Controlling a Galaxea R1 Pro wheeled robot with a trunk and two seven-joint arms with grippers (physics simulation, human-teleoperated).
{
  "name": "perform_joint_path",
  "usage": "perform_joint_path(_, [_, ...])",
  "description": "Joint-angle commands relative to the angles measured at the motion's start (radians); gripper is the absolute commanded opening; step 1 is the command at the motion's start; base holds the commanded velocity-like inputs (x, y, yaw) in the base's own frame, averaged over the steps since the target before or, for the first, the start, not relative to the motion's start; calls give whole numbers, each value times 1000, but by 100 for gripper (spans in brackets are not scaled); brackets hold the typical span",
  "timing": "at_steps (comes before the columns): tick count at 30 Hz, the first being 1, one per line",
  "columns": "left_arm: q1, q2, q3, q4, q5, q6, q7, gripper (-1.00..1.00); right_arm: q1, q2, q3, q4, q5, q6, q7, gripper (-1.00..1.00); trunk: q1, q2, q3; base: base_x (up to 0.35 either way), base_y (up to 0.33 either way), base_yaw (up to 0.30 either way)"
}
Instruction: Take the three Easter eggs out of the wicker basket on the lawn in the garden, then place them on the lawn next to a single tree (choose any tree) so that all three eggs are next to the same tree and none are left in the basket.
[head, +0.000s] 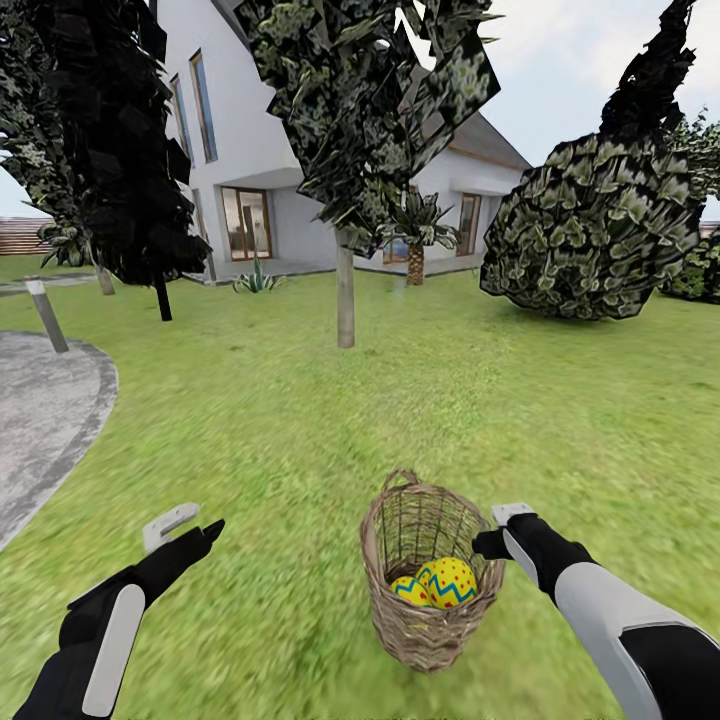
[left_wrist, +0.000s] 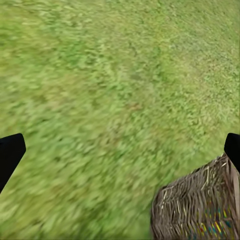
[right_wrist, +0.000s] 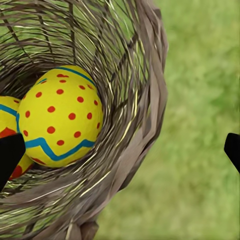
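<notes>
The brown wicker basket (head: 428, 600) stands upright on the lawn (head: 300, 450) just ahead of me. In it lie yellow Easter eggs with blue zigzags and red dots, three of them showing (head: 452, 582) (head: 408, 591). My right gripper (head: 500, 530) hovers open at the basket's right rim. In the right wrist view this gripper (right_wrist: 120, 150) straddles the basket wall (right_wrist: 140, 125), with one egg (right_wrist: 60, 115) large inside. My left gripper (head: 190, 528) is open over bare grass to the basket's left. The left wrist view has the basket (left_wrist: 197, 207) at one corner. A pale-trunked tree (head: 345, 300) stands farther ahead.
A grey paved patio (head: 40, 420) with a short post (head: 47, 315) lies at the left. A near-black tree (head: 120, 150) stands behind it, a big round bush (head: 590, 230) at the right, and the white house (head: 250, 130) at the back. Grass stretches between basket and tree.
</notes>
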Motion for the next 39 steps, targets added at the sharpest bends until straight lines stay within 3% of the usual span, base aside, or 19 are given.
perform_joint_path(1, [-1, 0, 1, -1, 10, 6, 4, 100, 0, -1, 8, -2, -3, 6, 1, 100, 4, -8, -4, 0, 0, 0])
perform_joint_path(21, [-1, 0, 1, -2, 10, 6, 4, 100, 0, -4, 6, -2, -3, 6, -1, 100, 80, -148, -67, 0, 0, 0])
perform_joint_path(30, [0, 0, 1, -2, 10, 6, 4, 100, 0, -4, 5, -2, -3, 6, -1, 100, 84, -150, -102, 0, 0, 0])
perform_joint_path(39, [-1, 0, 1, 2, 7, 7, 4, 100, 0, -4, 5, -2, -3, 6, -1, 100, 84, -150, -102, 34, 0, 0])
